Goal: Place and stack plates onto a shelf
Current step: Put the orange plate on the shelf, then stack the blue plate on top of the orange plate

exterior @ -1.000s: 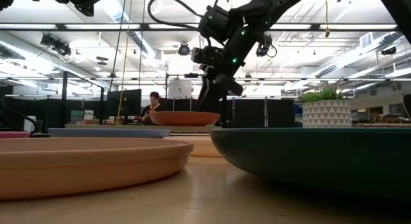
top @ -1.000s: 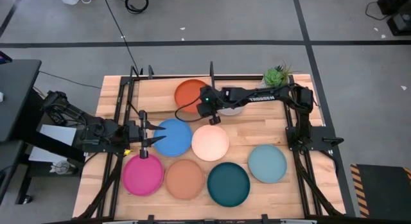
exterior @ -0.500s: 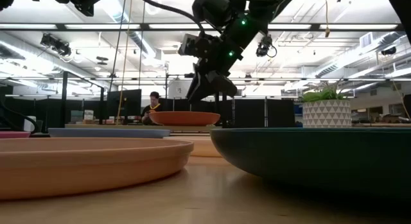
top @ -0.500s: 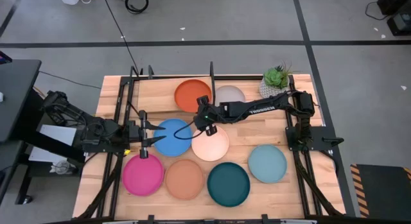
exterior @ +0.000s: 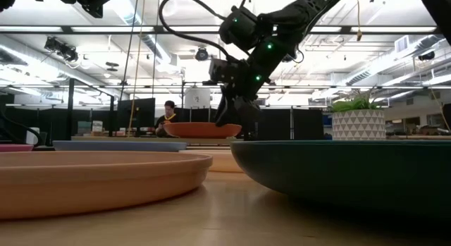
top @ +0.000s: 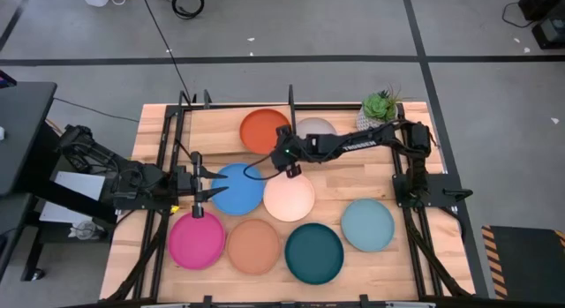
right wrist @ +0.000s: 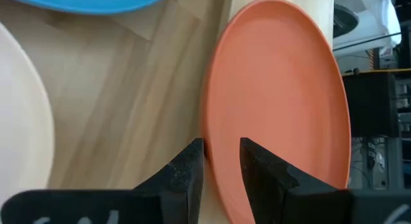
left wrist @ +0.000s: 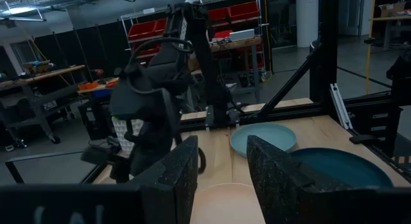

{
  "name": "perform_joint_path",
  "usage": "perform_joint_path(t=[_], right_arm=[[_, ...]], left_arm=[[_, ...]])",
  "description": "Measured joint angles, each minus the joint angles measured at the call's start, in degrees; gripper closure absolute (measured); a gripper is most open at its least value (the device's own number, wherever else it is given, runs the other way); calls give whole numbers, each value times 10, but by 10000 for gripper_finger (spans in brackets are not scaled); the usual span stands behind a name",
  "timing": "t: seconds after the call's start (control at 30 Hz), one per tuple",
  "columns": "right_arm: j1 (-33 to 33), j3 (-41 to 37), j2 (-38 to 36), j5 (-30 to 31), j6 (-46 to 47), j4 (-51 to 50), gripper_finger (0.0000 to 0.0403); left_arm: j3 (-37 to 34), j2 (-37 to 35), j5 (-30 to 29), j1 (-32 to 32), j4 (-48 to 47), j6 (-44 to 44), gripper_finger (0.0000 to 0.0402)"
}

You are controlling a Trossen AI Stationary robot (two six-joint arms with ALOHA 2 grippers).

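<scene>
Fingers of the right gripper [right wrist: 220, 161], parted narrowly, straddle the rim of the round matte rust-orange plate [right wrist: 282, 102]; the left gripper [top: 196, 183] waits open beside the blue plate [top: 237, 188].

The right arm reaches from the desk's right side across toward the middle, wrist bent downward, its pincer [top: 287, 163] pointing at the surface with the two fingers [right wrist: 187, 169] a narrow gap apart and the rim of the rust-orange plate between them. The left arm lies low along the left edge, its pincer [top: 199, 188] aimed inward, fingers [left wrist: 181, 171] parted and empty.
</scene>
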Motion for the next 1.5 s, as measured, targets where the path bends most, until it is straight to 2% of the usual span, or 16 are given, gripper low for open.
perform_joint_path(t=[0.27,0.4,0.6,0.77,0.87,0.97,1.03,1.2,1.37,1.5], right_arm=[[-9,0,0,6,0,6,296],[5,4,0,46,0,2,296],[61,20,-24,98,31,-76,296],[107,22,-77,118,129,-172,296],[121,16,-118,83,224,-237,296],[131,-23,-163,55,292,-248,296],[141,-59,-193,57,322,-237,296],[170,-153,-276,106,377,-186,296],[202,-276,-355,118,369,-28,296],[214,-370,-398,104,328,107,296]], left_arm=[[0,0,0,0,2,0,260],[0,0,0,0,2,-13,260],[0,0,0,0,9,-34,260],[0,0,0,0,43,-34,260],[5,10,0,2,31,-35,260],[36,39,1,10,-35,-58,260],[68,67,0,20,-72,-73,260],[134,140,0,41,-138,-79,260],[153,206,3,66,-155,-100,260],[188,250,84,98,-238,-170,260]])
